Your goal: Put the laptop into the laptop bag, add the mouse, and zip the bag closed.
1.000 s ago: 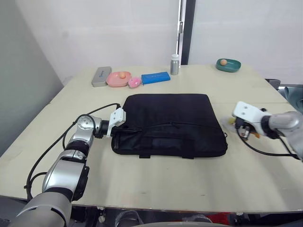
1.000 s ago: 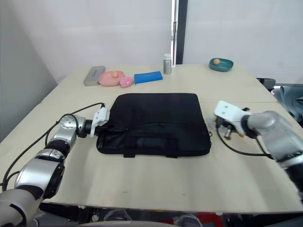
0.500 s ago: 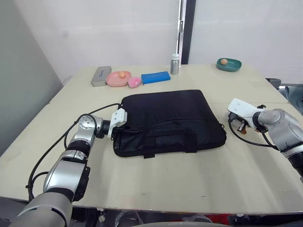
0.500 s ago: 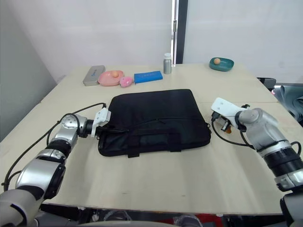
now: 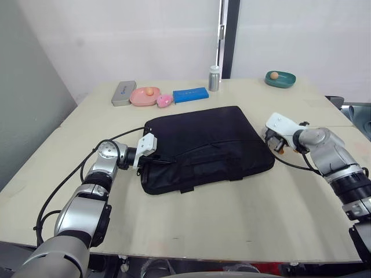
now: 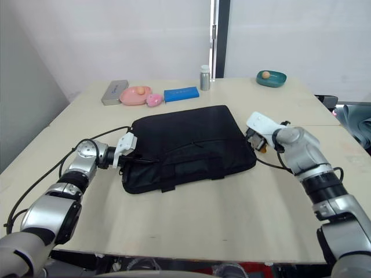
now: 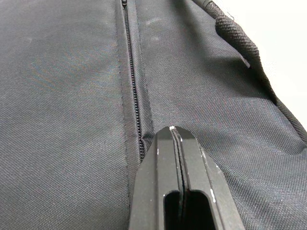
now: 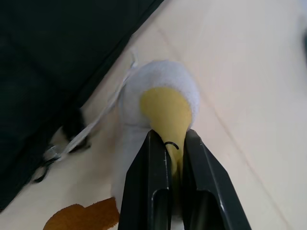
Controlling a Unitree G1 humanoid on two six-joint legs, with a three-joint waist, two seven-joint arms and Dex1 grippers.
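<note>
Since a second ago the laptop bag (image 5: 206,147) has swung round, its right end now farther from the robot, and the right gripper (image 5: 276,138) has moved in against that end. The beige table (image 5: 191,231) stands before white walls. The bag lies flat at mid-table, long axis running left to right and skewed. The left gripper (image 7: 176,139) is pinched tight on the bag's zipper edge. The right gripper clamps a white-and-yellow plush (image 8: 160,103).
</note>
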